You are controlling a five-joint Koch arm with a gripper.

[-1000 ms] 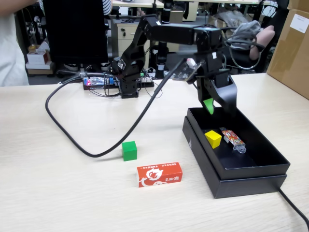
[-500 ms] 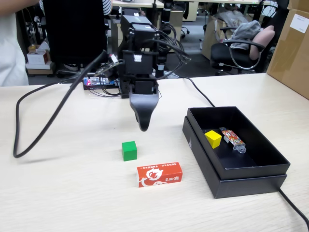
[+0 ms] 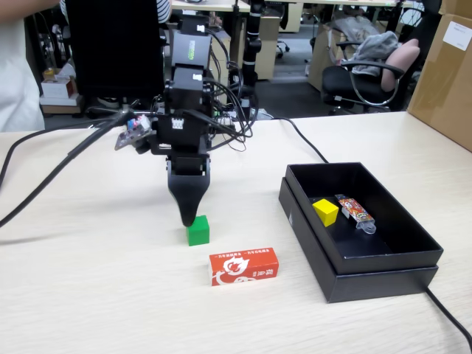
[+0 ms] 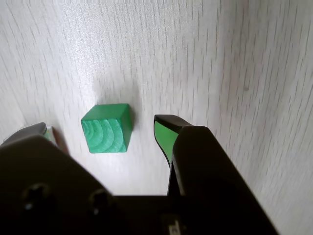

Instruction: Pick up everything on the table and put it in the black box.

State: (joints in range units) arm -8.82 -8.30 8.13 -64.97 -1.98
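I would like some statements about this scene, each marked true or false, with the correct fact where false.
1. The gripper is open, with the green cube between its jaws. True.
2. The yellow cube lies on the table. False: it is inside the black box.
3. The red packet is on the table, outside the box. True.
4. The box is empty. False: it holds the yellow cube and a small packet.
5. The green cube is lifted off the table. False: it rests on the table.
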